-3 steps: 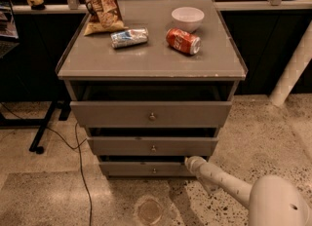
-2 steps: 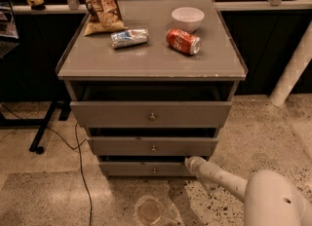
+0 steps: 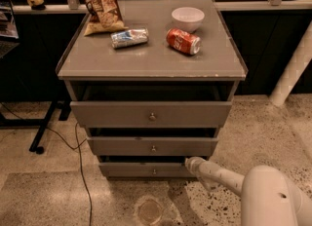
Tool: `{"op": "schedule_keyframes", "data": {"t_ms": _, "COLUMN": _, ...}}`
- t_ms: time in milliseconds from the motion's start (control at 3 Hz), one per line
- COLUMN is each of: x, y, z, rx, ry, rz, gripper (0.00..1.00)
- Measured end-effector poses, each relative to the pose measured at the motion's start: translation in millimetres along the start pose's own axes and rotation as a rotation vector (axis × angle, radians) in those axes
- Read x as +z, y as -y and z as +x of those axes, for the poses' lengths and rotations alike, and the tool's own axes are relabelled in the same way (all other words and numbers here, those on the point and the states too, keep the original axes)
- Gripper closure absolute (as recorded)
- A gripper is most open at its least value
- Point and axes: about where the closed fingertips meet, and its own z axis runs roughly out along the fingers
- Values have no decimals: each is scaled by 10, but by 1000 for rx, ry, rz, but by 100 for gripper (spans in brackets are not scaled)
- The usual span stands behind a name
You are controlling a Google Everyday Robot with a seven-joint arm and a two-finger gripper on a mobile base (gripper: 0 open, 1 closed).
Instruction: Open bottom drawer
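The bottom drawer (image 3: 146, 170) is the lowest, slimmest grey front of the grey cabinet, with a small round metal knob (image 3: 154, 172) at its centre. It stands out a little from the cabinet body, like the two drawers above it. My gripper (image 3: 190, 163) is at the end of a white arm that comes in from the lower right. It sits at the upper right end of the bottom drawer's front, against the gap under the middle drawer.
The cabinet top (image 3: 151, 62) holds a chip bag (image 3: 100, 3), a crushed silver can (image 3: 129, 38), a red can (image 3: 183, 41) and a white bowl (image 3: 187, 17). A black cable (image 3: 80, 171) and a stand leg (image 3: 41, 132) lie on the floor at left. A white post (image 3: 292, 69) stands at right.
The arm has shifted slightly left and its bulky white link now fills more of the lower right corner. The drawers look unchanged.
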Motion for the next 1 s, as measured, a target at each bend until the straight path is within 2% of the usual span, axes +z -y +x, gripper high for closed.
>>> {"op": "schedule_keyframes", "data": {"t_ms": 1000, "x": -126, "y": 95, "z": 105, "rx": 21, "ry": -42, "rz": 26, "gripper": 100}}
